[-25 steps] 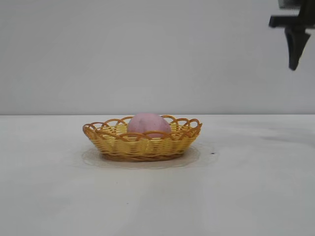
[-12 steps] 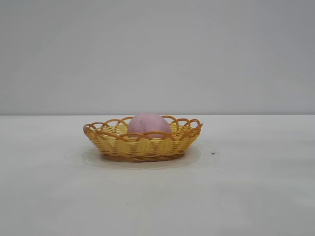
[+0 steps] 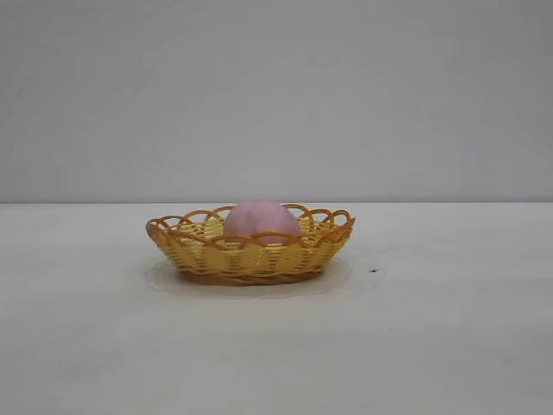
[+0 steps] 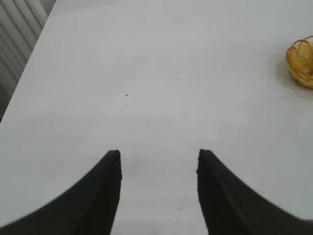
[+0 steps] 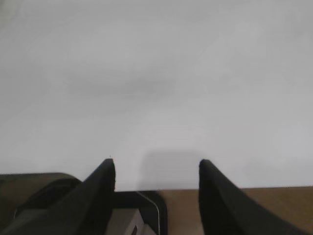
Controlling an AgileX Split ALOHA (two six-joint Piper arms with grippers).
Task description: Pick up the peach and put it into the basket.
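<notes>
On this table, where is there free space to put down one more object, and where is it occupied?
Only the middle is occupied: the basket stands there with the peach inside. The table is bare to the left and right of the basket and in front of it. Under the open left gripper the surface is bare too, with the basket far off.

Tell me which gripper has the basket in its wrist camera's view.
The left gripper: its wrist view shows the basket far off on the table. The right gripper sees only bare table, no basket.
</notes>
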